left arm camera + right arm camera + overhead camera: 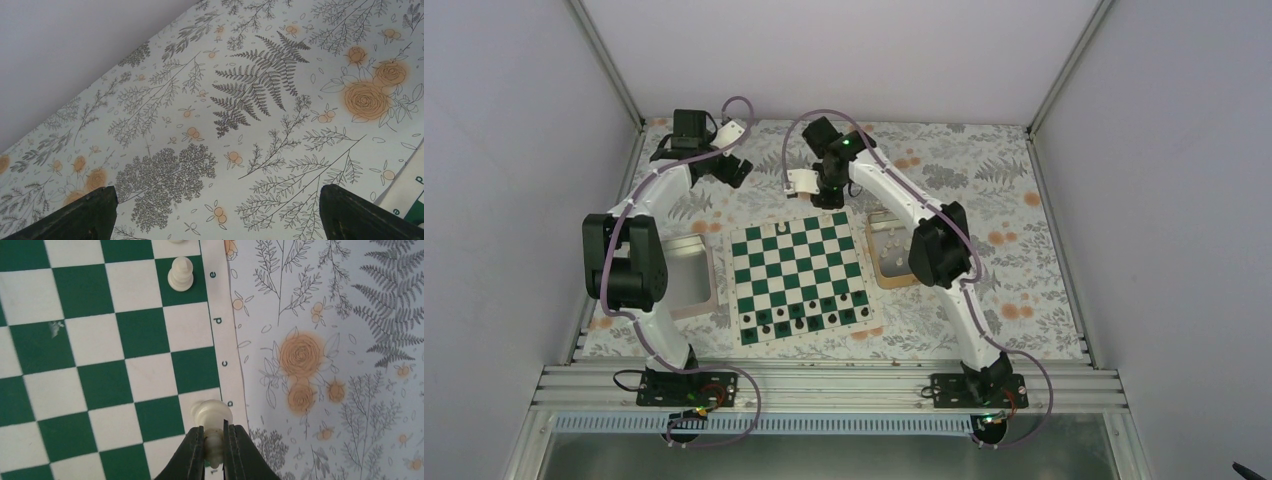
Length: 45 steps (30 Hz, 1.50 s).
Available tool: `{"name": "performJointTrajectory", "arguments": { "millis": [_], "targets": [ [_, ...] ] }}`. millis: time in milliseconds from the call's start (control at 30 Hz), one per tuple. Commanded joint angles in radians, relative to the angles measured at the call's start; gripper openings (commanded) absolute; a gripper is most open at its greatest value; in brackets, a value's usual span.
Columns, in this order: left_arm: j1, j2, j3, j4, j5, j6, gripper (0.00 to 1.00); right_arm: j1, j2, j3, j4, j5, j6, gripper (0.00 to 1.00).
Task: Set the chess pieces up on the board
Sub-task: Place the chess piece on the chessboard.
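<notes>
The green and white board (799, 280) lies mid-table between the arms. My right gripper (214, 434) is shut on a cream chess piece (212, 412), held over a white square at the board's edge by the letter b. A second cream piece (180, 274) stands on a green edge square by the letter e. From above, the right gripper (829, 196) hangs over the board's far edge. My left gripper (218, 220) is open and holds nothing, over the flowered cloth beyond the far left corner (732, 170); a corner of the board (412, 202) shows at its right.
Dark pieces (804, 318) fill the board's two near rows. A tan tin (894, 256) holding pale pieces sits right of the board, partly under the right arm. A grey tray (686, 276) lies to the left. The flowered cloth (984, 180) covers the table.
</notes>
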<state>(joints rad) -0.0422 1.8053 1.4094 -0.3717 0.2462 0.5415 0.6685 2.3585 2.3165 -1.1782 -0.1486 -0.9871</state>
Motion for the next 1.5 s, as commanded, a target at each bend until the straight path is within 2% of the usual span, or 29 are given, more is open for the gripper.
{"name": "performJointTrajectory", "arguments": {
  "millis": [0, 633, 1467],
  "targets": [
    [0.001, -0.038, -0.017, 0.039, 0.008, 0.006, 1.00, 0.013, 0.051, 0.020, 0.073, -0.031, -0.004, 0.07],
    [0.010, -0.031, -0.042, 0.056, 0.018, 0.002, 1.00, 0.029, 0.134, 0.020, 0.087, -0.077, -0.014, 0.08],
    [0.010, -0.028, -0.060, 0.060, 0.028, 0.001, 1.00, 0.026, 0.174, -0.008, 0.087, -0.043, -0.025, 0.08]
  ]
}}
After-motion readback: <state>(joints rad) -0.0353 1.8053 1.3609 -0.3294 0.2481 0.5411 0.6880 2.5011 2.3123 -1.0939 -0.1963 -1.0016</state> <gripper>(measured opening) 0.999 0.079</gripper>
